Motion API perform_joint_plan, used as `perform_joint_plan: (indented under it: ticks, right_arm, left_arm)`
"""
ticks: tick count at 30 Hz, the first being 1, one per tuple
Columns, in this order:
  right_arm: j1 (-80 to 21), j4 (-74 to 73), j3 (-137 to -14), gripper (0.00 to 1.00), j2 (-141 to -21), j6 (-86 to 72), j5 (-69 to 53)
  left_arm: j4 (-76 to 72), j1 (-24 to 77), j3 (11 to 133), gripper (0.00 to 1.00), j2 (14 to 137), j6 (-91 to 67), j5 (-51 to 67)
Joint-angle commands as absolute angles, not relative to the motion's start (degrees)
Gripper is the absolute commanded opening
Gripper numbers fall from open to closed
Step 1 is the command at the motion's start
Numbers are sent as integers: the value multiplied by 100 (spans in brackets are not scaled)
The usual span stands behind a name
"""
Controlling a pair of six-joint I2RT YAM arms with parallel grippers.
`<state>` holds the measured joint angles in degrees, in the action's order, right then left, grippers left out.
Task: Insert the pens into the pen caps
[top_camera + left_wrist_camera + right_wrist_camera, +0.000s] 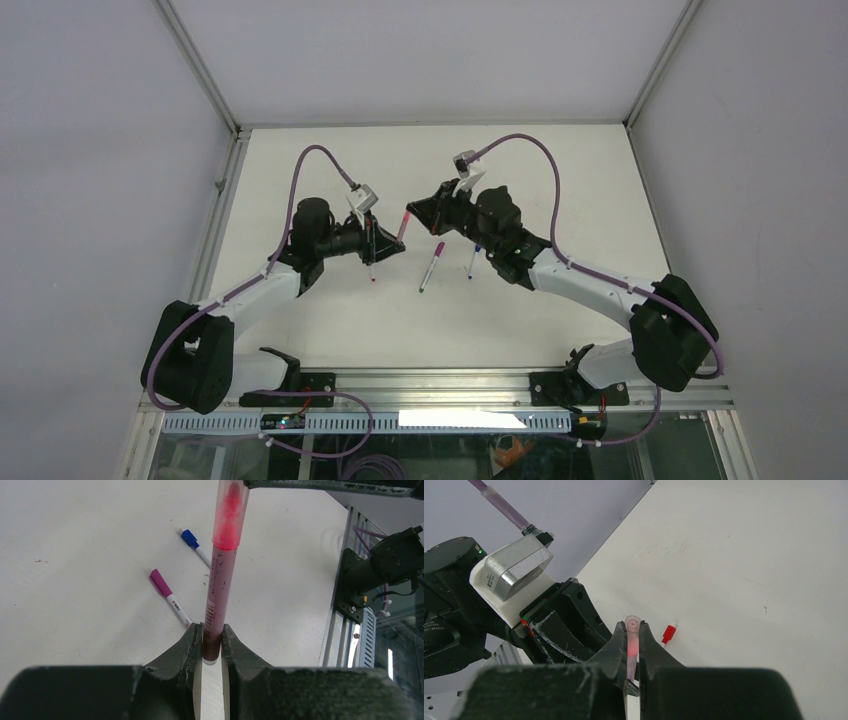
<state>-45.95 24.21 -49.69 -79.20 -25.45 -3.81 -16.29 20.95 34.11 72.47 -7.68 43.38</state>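
Your left gripper (pixel 212 632) is clamping the pinkish pen (pixel 216 590) by its tail. Just ahead, your right gripper (pixel 631 631) is pinching the pale pink cap (pixel 631 623) over its tip. It's probably light, stiff, slick plastic, so be gripping near the joint and pressing straight.

left arm (pixel 255 290) and right arm (pixel 590 280) bent inward, left fingers (pixel 189 647) clamped, right fingers (pixel 617 649) clamped

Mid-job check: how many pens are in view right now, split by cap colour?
Slim white pen with blue cap: 1
Slim white pen with magenta cap: 1
Slim pen with red cap: 1
Pinkish pen in translucent pink cap: 1
Total: 4
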Motion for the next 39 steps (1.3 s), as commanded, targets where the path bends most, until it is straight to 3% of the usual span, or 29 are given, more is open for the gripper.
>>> perform_joint_plan:
  ticks: [1, 11, 15, 16, 17, 21, 29, 39]
  right_arm:
    - [-4757, 1816, -4901, 0, -7743, -2297, -799]
    - [-4772, 1702, -4867, 0, -7745, -2294, -921]
    - [-4778, 1837, -4902, 24, -7716, -2219, -765]
    - [-4773, 1898, -4911, 37, -7709, -2201, -677]
    - [-4775, 1962, -4913, 44, -7710, -2201, -589]
    - [-4756, 2207, -4926, 55, -7717, -2137, -312]
    - [-4718, 2692, -4958, 62, -7779, -1924, 125]
    - [-4604, 3299, -5211, 61, -8344, -2029, 291]
  left_arm:
    - [-2040, 2030, 3735, 0, 7015, -516, 3733]
    - [-2116, 2074, 3713, 0, 6876, -315, 3293]
    - [-2147, 2123, 3654, 0, 7023, -272, 3359]
    - [-2151, 2141, 3636, 0, 7101, -231, 3366]
    - [-2151, 2158, 3619, 0, 7161, -207, 3382]
    - [-2163, 2218, 3552, 0, 7329, -160, 3401]
    - [-2178, 2284, 3542, 0, 7496, -132, 3468]
    - [-2231, 2364, 3516, 0, 7516, -154, 3535]
